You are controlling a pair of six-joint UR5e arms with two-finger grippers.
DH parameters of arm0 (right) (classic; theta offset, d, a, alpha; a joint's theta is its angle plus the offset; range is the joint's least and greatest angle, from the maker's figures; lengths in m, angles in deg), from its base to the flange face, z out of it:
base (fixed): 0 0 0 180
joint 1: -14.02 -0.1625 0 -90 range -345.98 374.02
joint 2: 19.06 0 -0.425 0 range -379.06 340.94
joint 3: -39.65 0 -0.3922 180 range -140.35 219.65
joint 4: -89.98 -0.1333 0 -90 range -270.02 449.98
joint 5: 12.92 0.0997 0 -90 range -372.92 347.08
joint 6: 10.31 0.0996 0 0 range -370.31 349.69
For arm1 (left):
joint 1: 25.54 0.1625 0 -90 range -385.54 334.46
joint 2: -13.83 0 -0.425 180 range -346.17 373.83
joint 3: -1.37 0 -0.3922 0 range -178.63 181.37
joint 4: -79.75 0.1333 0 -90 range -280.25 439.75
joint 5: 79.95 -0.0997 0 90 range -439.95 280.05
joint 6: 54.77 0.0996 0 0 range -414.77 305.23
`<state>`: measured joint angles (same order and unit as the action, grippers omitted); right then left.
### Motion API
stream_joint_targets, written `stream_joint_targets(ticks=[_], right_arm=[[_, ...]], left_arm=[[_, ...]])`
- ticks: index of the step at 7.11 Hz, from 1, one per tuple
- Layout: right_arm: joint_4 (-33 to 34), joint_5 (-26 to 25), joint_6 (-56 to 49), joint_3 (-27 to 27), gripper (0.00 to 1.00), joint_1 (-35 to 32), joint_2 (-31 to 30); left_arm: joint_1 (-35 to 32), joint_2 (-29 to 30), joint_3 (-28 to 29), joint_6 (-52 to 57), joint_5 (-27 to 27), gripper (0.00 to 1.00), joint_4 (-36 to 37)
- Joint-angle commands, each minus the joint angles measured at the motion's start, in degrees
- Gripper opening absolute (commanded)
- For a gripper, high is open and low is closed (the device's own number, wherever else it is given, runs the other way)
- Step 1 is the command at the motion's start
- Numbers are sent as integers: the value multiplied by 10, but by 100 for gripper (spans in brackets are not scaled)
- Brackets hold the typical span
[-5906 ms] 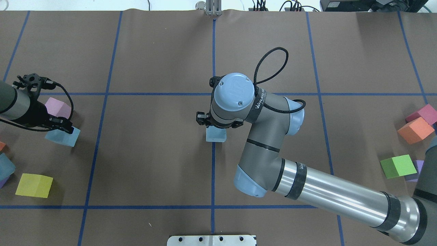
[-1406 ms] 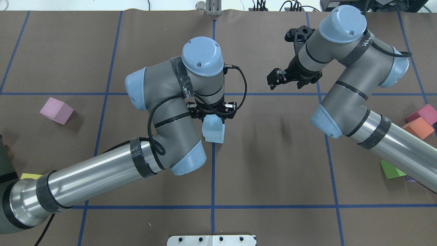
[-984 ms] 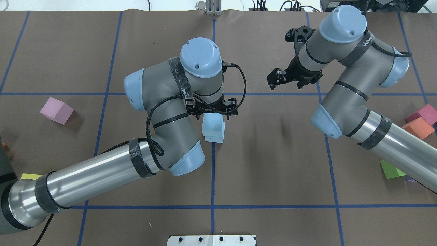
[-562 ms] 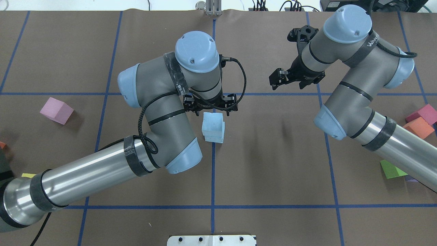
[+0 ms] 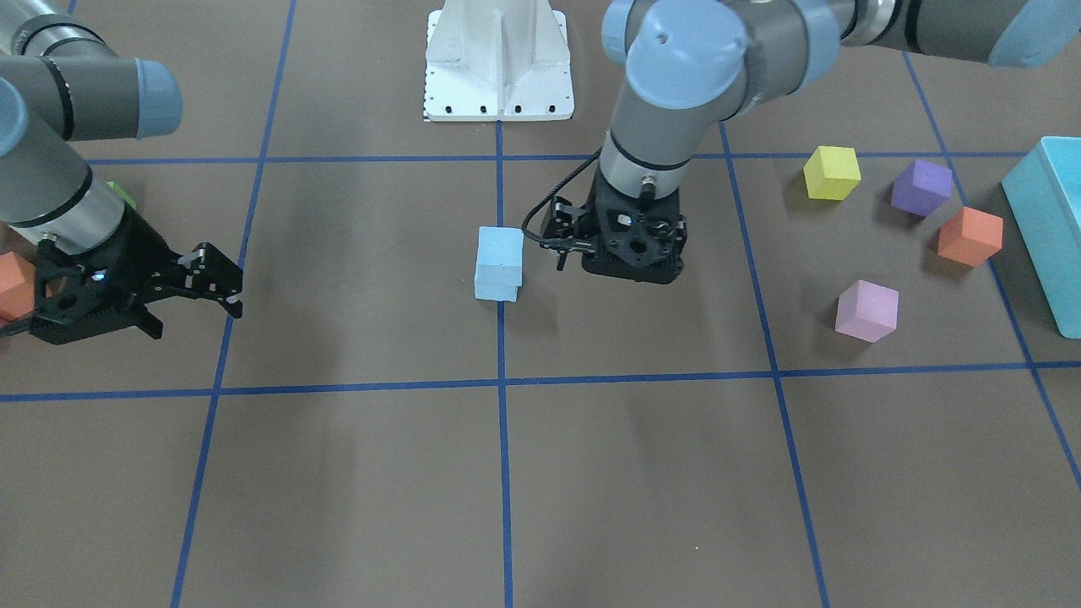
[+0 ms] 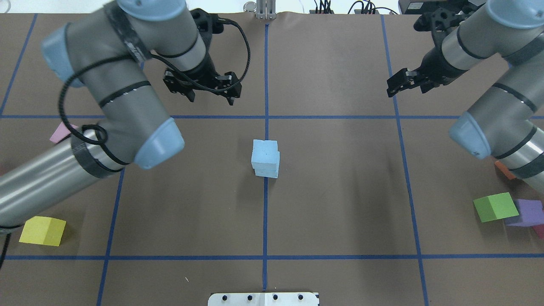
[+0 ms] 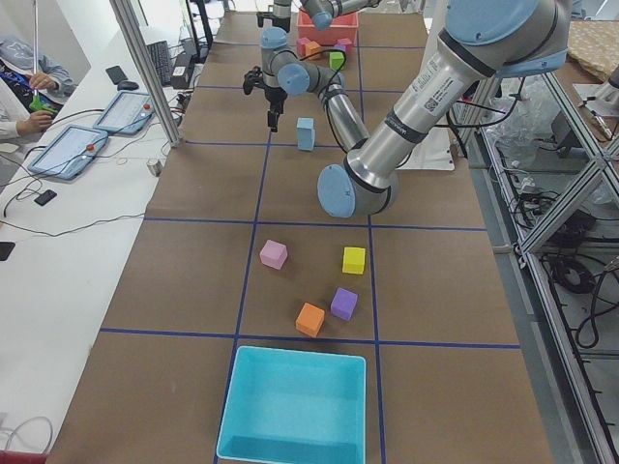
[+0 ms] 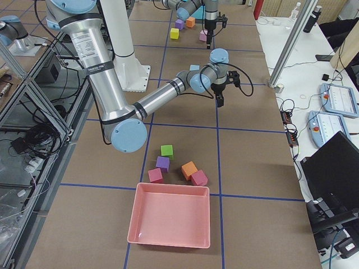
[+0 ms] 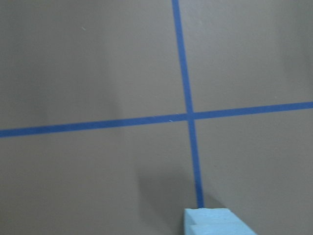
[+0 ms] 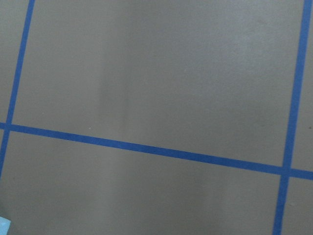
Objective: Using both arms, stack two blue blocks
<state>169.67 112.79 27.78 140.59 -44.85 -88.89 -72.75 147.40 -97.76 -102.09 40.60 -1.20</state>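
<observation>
Two pale blue blocks stand stacked at the table's middle on the blue tape line: the top block (image 6: 265,152) (image 5: 500,247) rests a little offset on the bottom block (image 6: 268,172) (image 5: 496,292). The stack's top shows at the bottom edge of the left wrist view (image 9: 215,223). My left gripper (image 6: 209,95) (image 5: 591,253) is open and empty, raised and apart from the stack, toward the far left of it. My right gripper (image 6: 406,87) (image 5: 194,308) is open and empty, high at the far right.
On my left lie a pink cube (image 5: 866,310), a yellow cube (image 5: 831,172), a purple cube (image 5: 920,187), an orange cube (image 5: 969,236) and a turquoise bin (image 5: 1047,219). On my right lie a green cube (image 6: 495,206), a purple cube (image 6: 529,212) and a pink tray (image 8: 140,238).
My left gripper has opened, let go of the top blue block and pulled up and away to the far left. My right gripper has drawn back farther to the right. The stack stands alone.
</observation>
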Motion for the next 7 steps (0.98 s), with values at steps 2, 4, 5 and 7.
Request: stream_joint_targets(ticks=[2, 4, 5, 7], right_arm=[[-2, -16, -35, 12, 100, -72, -27], [4, 49, -59, 29, 100, -155, -106], [5, 63, -80, 30, 100, -195, -139], [5, 62, -168, 32, 100, -226, -229]], left_arm=[[-176, -149, -81, 260, 83, 100, 38], [-290, -224, -46, 424, 141, 100, 38], [-332, -256, -21, 495, 151, 100, 39], [-383, -264, 79, 615, 146, 100, 41]])
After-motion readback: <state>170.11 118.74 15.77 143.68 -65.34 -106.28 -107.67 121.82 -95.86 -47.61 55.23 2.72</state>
